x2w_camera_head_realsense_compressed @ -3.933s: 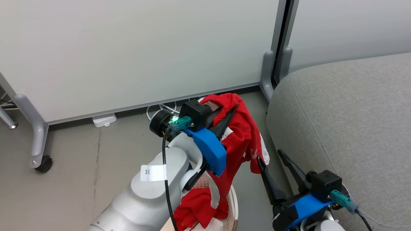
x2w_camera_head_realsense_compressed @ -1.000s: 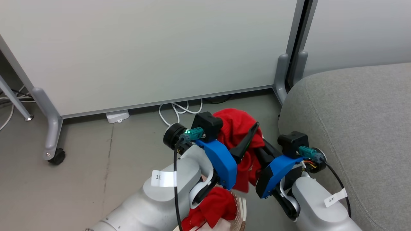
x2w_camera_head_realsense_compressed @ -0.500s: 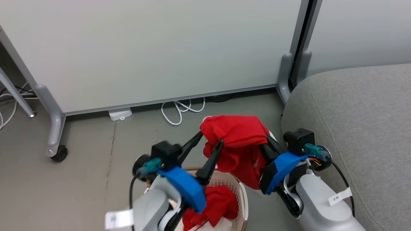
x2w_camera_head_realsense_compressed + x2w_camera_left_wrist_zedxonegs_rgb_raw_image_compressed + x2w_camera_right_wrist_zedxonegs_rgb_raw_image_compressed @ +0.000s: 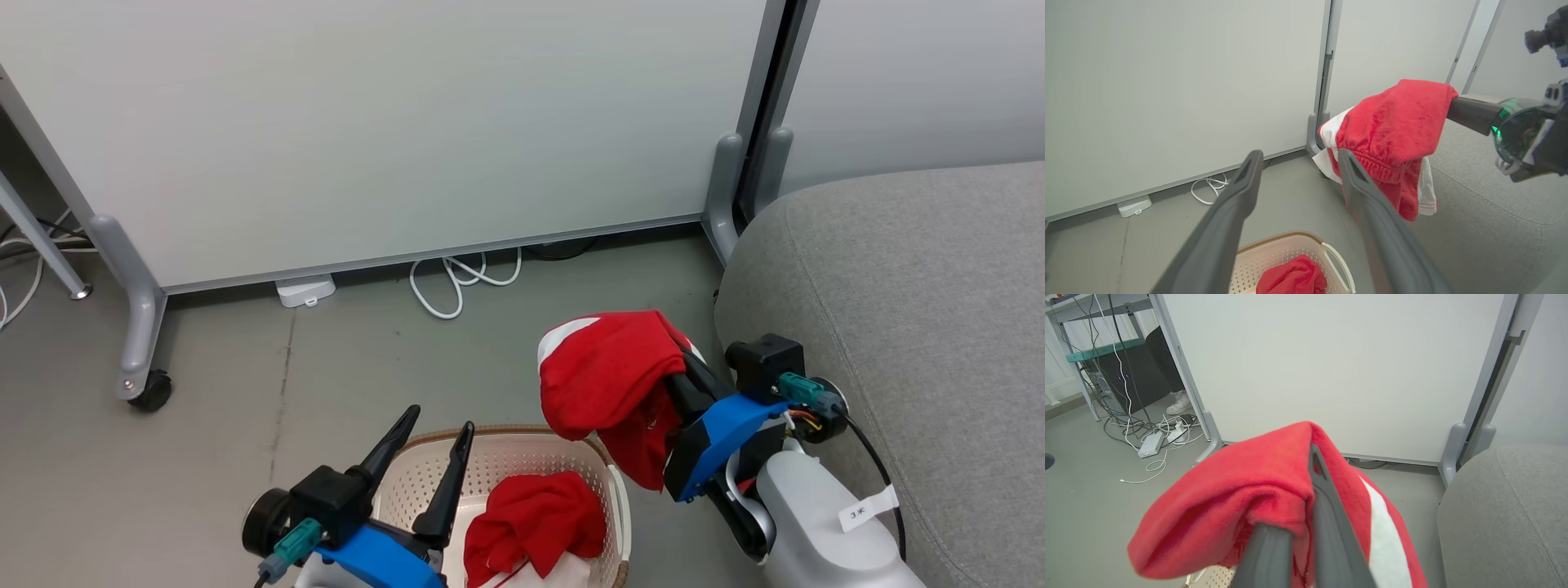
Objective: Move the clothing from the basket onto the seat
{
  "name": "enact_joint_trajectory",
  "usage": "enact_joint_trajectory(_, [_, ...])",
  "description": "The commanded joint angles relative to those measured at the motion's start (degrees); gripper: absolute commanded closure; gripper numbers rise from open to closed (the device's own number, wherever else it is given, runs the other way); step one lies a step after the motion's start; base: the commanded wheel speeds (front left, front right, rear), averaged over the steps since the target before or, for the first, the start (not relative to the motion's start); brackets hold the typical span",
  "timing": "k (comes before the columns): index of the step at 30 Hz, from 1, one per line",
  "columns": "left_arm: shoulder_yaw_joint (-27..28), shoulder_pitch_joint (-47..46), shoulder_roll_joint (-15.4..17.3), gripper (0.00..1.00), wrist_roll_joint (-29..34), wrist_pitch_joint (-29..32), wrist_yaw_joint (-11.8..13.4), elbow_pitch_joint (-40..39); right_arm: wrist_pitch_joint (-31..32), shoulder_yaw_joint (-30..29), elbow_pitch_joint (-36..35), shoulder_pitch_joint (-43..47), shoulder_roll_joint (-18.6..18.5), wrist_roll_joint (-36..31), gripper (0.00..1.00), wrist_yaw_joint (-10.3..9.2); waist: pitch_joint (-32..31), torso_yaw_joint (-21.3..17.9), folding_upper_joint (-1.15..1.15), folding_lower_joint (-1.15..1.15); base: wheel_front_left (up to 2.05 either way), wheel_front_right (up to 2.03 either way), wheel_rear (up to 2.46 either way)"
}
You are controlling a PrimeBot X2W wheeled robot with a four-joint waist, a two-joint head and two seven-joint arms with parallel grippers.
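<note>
Here, the left gripper [image 4: 441,418] hangs over the left end of the basket [image 4: 522,431], fingers spread wide and holding nothing. One red garment [image 4: 531,518] lies crumpled in the basket. Further right, a second red-and-white garment [image 4: 608,376] hangs clear of the floor, draped over the right gripper [image 4: 690,382], whose fingers pinch its fabric, just beside the grey seat [image 4: 898,286]

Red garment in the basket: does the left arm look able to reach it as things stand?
Probably yes: the left pincer hangs open above the basket, nothing covers the red garment, and the other garment hangs clear to the side.
</note>
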Motion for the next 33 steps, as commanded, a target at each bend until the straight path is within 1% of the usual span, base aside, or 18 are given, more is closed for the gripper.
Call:
enact_joint_trajectory(1, [1.0, 0.7, -0.6, 0.0, 0.2, -0.3, -0.2, -0.6, -0.2, -0.2, -0.2, 0.9, -0.1, -0.2, 1.0, 0.01, 0.0, 0.0, 0.0, 0.0, 0.0, 0.0, 0.0])
enact_joint_trajectory(7, [4.5, 3.4, -2.8, 0.0, 3.1, -0.3, -1.1, -1.2, -0.2, -0.8, 0.0, 1.3, -0.1, -0.3, 1.0, 0.01, 0.0, 0.2, 0.0, 0.0, 0.0, 0.0, 0.0])
enact_joint_trajectory(13, [4.7, 3.5, -3.8, 0.0, 4.7, -0.3, -1.8, -0.6, -0.2, -0.3, -0.3, 1.5, -0.1, 0.3, 1.0, 0.01, 0.1, -0.3, 0.0, 0.0, 0.0, 0.0, 0.0])
enact_joint_trajectory(17, [4.8, 3.6, -4.1, 0.0, 4.9, -0.3, -2.0, -0.3, -0.2, -0.3, -0.4, 1.7, -0.1, 0.5, 1.0, 0.01, 0.2, -1.6, 0.0, 0.0, 0.0, 0.0, 0.0])
enact_joint_trajectory(23, [3.8, 2.4, -3.7, 0.0, 4.2, -0.3, -1.9, -1.2, -0.2, -0.3, -1.0, 1.2, -0.1, 0.4, 1.0, 0.01, 0.6, -5.6, 0.0, 0.0, 0.0, 0.0, 0.0])
enact_joint_trajectory(33, [3.1, 0.8, -3.6, 0.0, 3.5, -0.3, -1.9, -2.5, -0.2, 0.2, -2.0, 0.9, -0.1, 0.4, 1.0, 0.01, 1.5, -15.6, 0.0, 0.0, 0.0, 0.0, 0.0])
